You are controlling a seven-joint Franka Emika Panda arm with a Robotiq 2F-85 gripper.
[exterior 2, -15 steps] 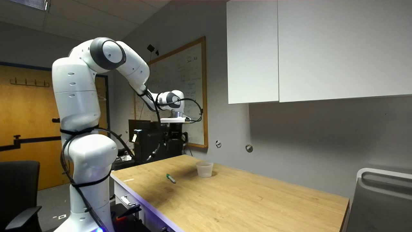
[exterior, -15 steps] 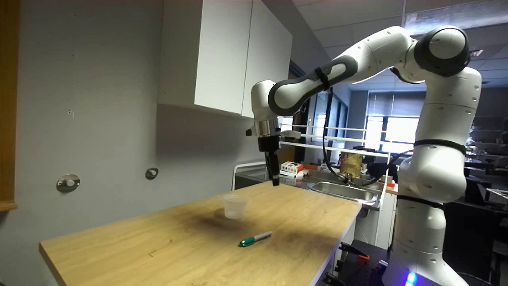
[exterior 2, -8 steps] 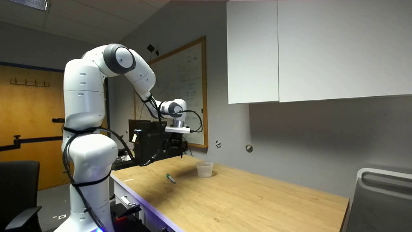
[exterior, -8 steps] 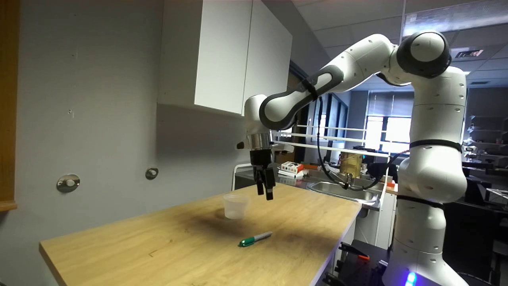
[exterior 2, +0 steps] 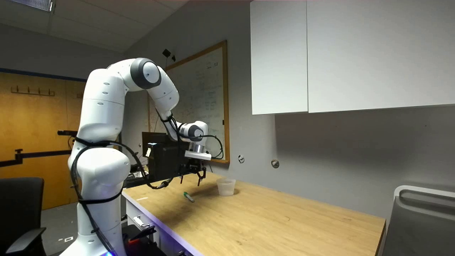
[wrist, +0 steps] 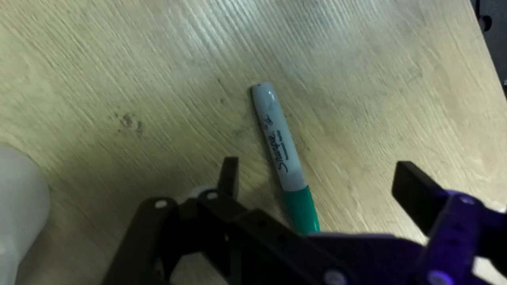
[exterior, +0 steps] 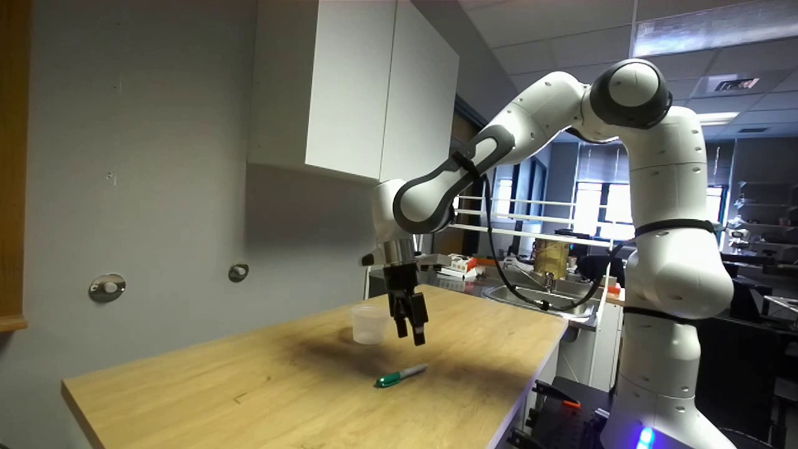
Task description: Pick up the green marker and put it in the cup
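Note:
The green marker (exterior: pixel 400 375), with a grey barrel and green cap, lies flat on the table (exterior: pixel 299 399). It also shows in an exterior view (exterior 2: pixel 188 196) and in the wrist view (wrist: pixel 280 146). My gripper (exterior: pixel 410 335) is above the table near the marker, also seen in an exterior view (exterior 2: pixel 190 182). In the wrist view my gripper (wrist: pixel 317 164) is open and empty, with the marker showing between its fingers, closer to the left one. The cap's end is partly hidden by the gripper. The translucent cup (exterior: pixel 368 324) stands upright beside them, also in an exterior view (exterior 2: pixel 226 187) and at the wrist view's left edge (wrist: pixel 20 198).
A white wall cabinet (exterior: pixel 349 87) hangs above the table's back side. A metal sink (exterior: pixel 542 301) and boxes (exterior: pixel 458 265) lie beyond the table's far end. The grey wall (exterior 2: pixel 341 170) runs along the table's back edge.
My gripper has moved down toward the table and the marker. Its two fingers now show apart in an exterior view where they looked like one a second ago. Marker and cup have not moved.

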